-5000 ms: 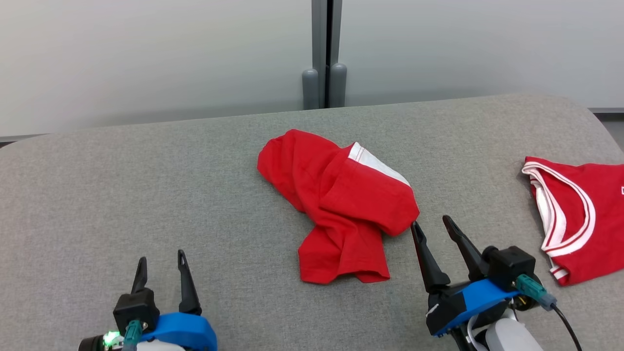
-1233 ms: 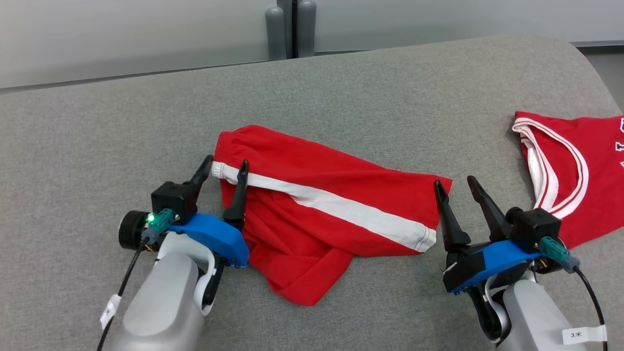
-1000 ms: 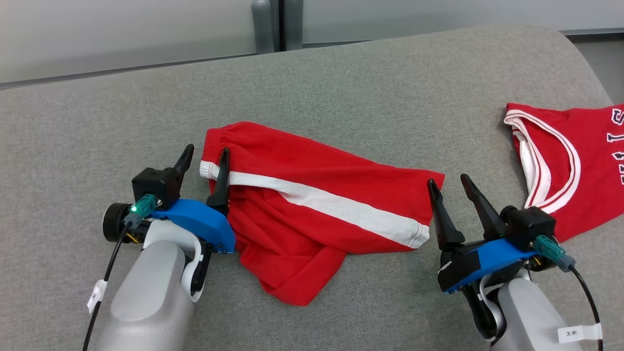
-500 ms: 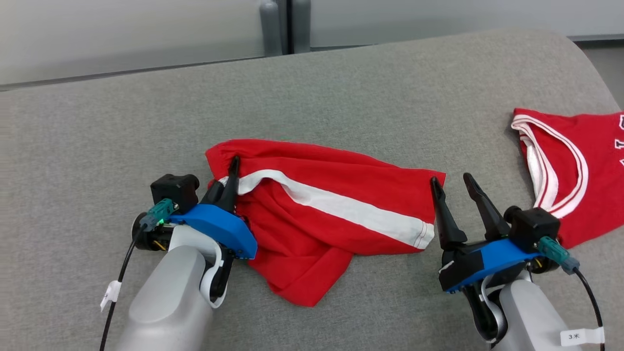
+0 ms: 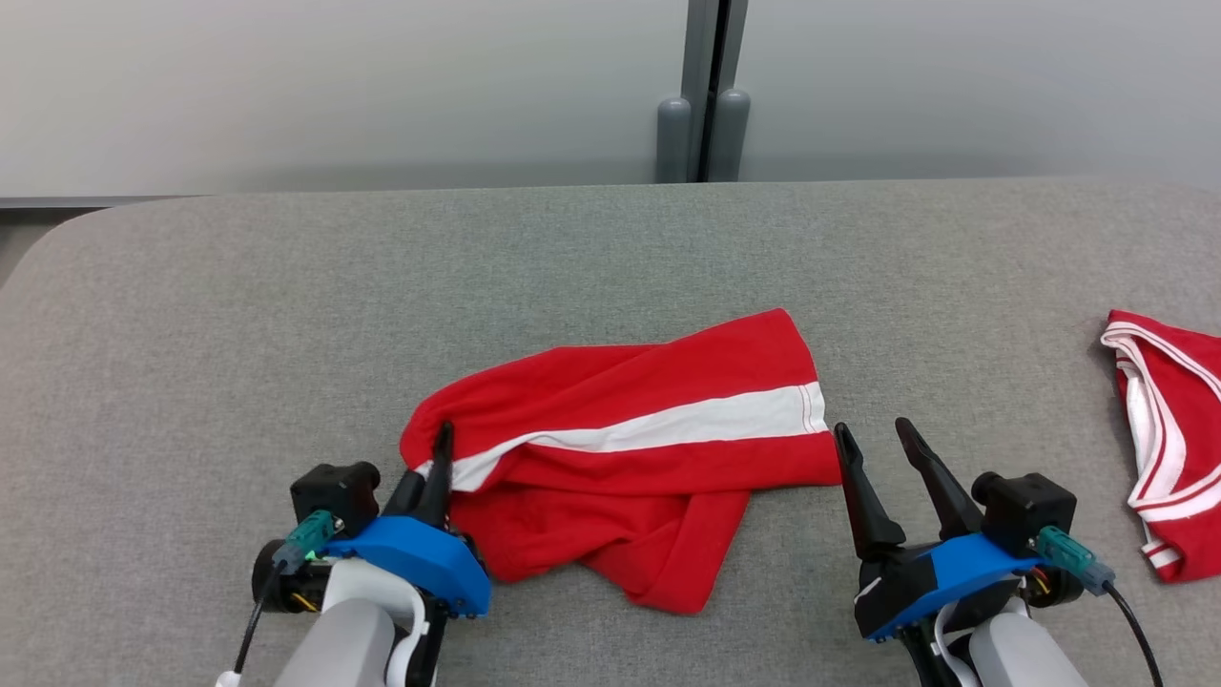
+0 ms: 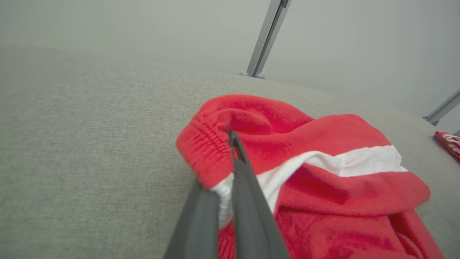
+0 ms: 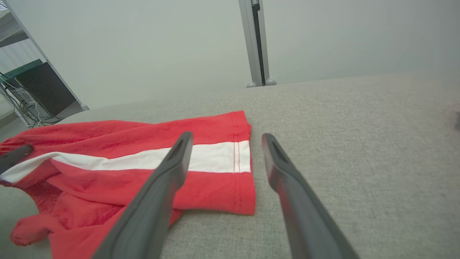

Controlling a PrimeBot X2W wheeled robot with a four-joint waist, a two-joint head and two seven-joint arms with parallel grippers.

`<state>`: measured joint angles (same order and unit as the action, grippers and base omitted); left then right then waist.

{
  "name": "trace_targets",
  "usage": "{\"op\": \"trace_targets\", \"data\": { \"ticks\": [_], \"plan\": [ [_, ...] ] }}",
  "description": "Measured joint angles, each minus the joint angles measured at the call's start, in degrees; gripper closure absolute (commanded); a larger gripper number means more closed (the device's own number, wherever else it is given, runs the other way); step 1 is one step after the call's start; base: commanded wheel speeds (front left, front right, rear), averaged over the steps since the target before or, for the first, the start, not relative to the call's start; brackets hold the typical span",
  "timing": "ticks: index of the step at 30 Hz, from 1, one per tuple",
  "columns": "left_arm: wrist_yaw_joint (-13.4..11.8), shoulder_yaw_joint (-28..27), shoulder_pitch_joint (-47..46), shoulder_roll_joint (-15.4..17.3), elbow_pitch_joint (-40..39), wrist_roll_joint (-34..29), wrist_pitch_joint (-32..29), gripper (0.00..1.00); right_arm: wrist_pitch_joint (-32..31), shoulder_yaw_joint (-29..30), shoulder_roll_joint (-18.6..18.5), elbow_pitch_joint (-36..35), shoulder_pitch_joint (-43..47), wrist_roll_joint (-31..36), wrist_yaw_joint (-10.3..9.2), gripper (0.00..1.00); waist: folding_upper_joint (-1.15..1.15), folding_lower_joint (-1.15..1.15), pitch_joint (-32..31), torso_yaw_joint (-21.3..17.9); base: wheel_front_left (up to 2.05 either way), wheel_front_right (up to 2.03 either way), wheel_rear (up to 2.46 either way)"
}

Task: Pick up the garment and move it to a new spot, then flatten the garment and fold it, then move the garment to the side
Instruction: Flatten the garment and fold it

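Note:
Red shorts with a white side stripe [image 5: 630, 448] lie crumpled on the grey padded table [image 5: 572, 258]. My left gripper [image 5: 434, 458] is shut on the elastic waistband at the shorts' left end; the left wrist view shows the two fingers pinching the red and white cloth [image 6: 222, 172]. My right gripper [image 5: 873, 439] stands open just right of the leg hem, touching nothing. In the right wrist view its fingers [image 7: 172, 162] straddle the hem of the shorts [image 7: 237, 162] from above and nearer.
A second red garment with white trim [image 5: 1169, 448] lies at the table's right edge. Two grey posts [image 5: 701, 143] stand behind the table against a pale wall. A dark box and cables [image 7: 43, 90] sit beyond the table's left end.
My left gripper has just closed on the waistband; the shorts had already swung round, and the stripe runs nearly level. The camera has tilted up. The right gripper stayed open.

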<state>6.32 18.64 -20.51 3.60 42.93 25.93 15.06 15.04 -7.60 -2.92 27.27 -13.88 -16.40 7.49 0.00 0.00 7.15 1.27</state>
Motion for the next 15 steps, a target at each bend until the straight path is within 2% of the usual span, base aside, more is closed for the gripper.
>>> {"op": "trace_targets", "data": {
  "ticks": [1, 9, 15],
  "plan": [
    [-0.48, -1.02, 0.01, 0.08, -0.86, -0.54, 0.0, 0.0, 0.0, -0.22, 0.02, -0.23, -0.08, -0.07, 0.0, 0.0, 0.0, 0.0, 0.1, -0.27, 0.0, 0.0, 0.0],
    [-6.35, -9.29, 3.06, 0.26, -8.95, -7.66, 0.0, 0.0, 0.0, 0.42, 0.02, -3.13, -0.54, -0.33, 0.0, 0.0, 0.0, 0.0, -0.5, -2.73, 0.0, 0.0, 0.0],
    [-6.26, -11.95, 8.81, -0.45, -12.07, -9.21, 0.01, 0.0, 0.0, 2.42, 0.03, -4.34, 1.43, -0.55, 0.0, 0.0, 0.0, 0.0, -2.79, -3.1, 0.0, 0.0, 0.0]
  ]
}}
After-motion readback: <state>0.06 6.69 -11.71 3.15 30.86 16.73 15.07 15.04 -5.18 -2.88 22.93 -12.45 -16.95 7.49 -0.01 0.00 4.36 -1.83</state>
